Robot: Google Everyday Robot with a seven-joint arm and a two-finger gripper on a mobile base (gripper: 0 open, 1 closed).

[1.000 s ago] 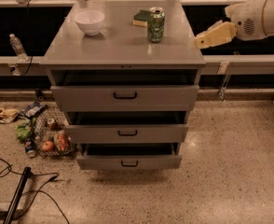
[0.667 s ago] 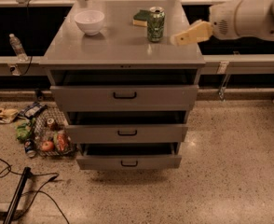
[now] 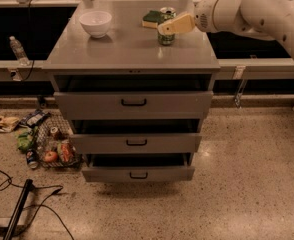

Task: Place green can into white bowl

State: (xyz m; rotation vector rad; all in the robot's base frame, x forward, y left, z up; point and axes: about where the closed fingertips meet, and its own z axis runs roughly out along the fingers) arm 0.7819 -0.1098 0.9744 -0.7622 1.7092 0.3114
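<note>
closing in from the right, the gripper (image 3: 163, 29) now lies across the front of the green can (image 3: 166, 38); a second ago it hung out past the cabinet's right edge, well apart from it. the can stands upright on the cabinet top (image 3: 132, 51), just beside the green-and-yellow sponge (image 3: 150, 18), on the same spot as before, so nothing is lifted yet. whether the gripper is released or clenched on the can i cannot tell. the white bowl (image 3: 96, 23) sits well apart to the left. by my reading the reach is nearly done, the grasp comes next, and the carry to the bowl lies ahead.
</note>
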